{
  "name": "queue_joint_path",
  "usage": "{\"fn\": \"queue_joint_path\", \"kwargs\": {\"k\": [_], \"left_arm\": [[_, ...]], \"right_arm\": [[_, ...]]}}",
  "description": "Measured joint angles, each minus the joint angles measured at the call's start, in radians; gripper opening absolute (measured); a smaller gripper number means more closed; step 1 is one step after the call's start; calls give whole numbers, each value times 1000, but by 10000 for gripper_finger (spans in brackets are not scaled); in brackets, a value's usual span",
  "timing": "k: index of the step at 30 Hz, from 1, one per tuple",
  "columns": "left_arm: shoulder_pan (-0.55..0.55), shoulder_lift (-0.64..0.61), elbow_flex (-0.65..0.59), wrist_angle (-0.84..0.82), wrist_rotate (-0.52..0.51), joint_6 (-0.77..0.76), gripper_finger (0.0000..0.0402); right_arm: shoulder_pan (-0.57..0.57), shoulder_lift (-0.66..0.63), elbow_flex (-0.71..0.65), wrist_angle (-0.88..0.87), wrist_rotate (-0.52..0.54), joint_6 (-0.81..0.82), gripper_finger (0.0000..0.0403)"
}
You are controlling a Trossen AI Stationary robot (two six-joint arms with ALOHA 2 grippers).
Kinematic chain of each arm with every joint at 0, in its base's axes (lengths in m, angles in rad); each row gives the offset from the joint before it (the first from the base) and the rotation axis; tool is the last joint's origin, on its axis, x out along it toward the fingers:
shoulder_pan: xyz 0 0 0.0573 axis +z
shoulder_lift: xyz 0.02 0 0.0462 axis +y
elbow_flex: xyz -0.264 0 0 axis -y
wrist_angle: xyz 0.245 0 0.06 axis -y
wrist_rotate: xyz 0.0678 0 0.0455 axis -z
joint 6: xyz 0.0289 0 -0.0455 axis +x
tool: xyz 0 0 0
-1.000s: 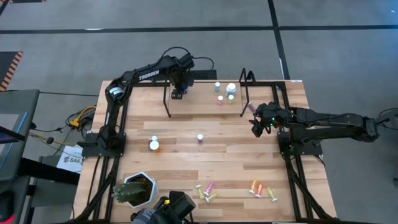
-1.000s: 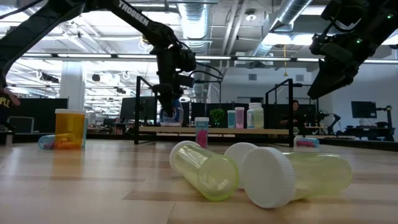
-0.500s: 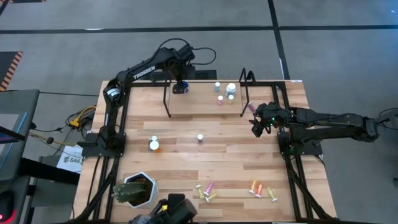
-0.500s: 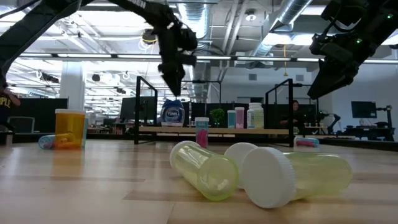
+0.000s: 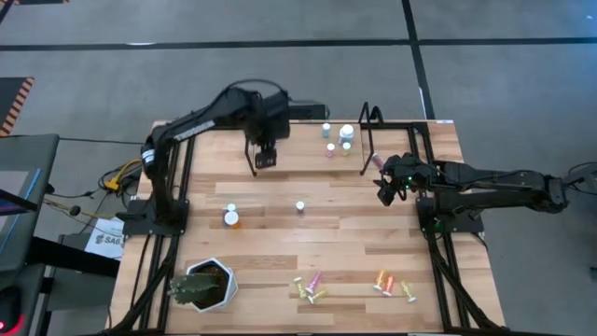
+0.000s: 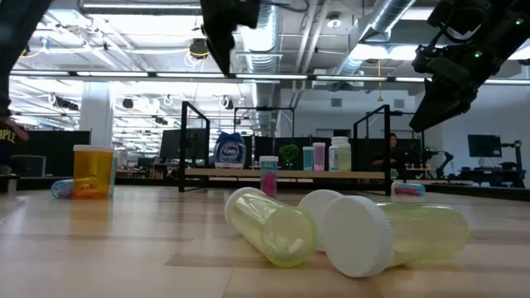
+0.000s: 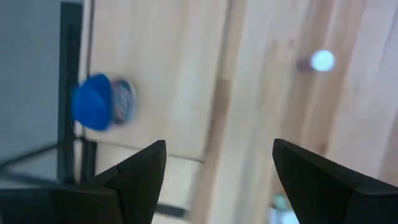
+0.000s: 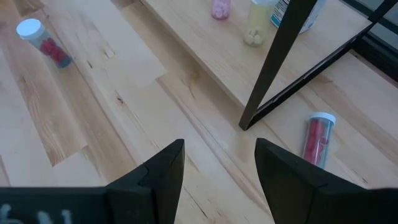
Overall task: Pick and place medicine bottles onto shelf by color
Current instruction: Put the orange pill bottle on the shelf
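Observation:
The shelf stands at the table's far side. A blue-lidded medicine bottle stands upright on its left end and also shows in the left wrist view. Several small bottles stand on the shelf's right half. My left gripper hangs open high above the shelf's left end, touching nothing. My right gripper waits open near the shelf's right upright, with nothing between its fingers. An orange bottle and a small white-capped bottle stand on the table's middle.
A red-filled bottle lies by the shelf's right upright. Yellow, pink and orange bottles lie along the near edge. A potted plant stands at the near left corner.
My left gripper has let go of the blue-lidded bottle on the shelf's left end, risen well above it and come a little toward the table's near edge while rolling its wrist. The bottle stays upright on the shelf.

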Motion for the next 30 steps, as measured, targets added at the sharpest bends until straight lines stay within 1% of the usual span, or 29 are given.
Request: {"fn": "queue_joint_path", "kwargs": {"k": [2, 5, 10, 14, 18, 20, 24, 30], "left_arm": [[-52, -45, -66, -17, -31, -103, 282], [-112, -131, -226, -1, -49, -316, 282], [-209, -273, -520, 84, -51, -727, 282], [-286, -366, -731, 179, -53, -947, 282], [-350, -420, -913, 310, -26, -1115, 282], [-375, -433, -978, 359, -18, -1177, 282], [-413, -435, -1041, 391, -19, -1257, 282], [-455, -433, -1114, 456, -14, -1327, 282]], "right_arm": [[0, 0, 0, 0, 0, 0, 216], [0, 0, 0, 0, 0, 0, 216], [0, 0, 0, 0, 0, 0, 216], [0, 0, 0, 0, 0, 0, 216], [0, 0, 0, 0, 0, 0, 216], [0, 0, 0, 0, 0, 0, 216], [0, 0, 0, 0, 0, 0, 216], [0, 0, 0, 0, 0, 0, 216]]}}
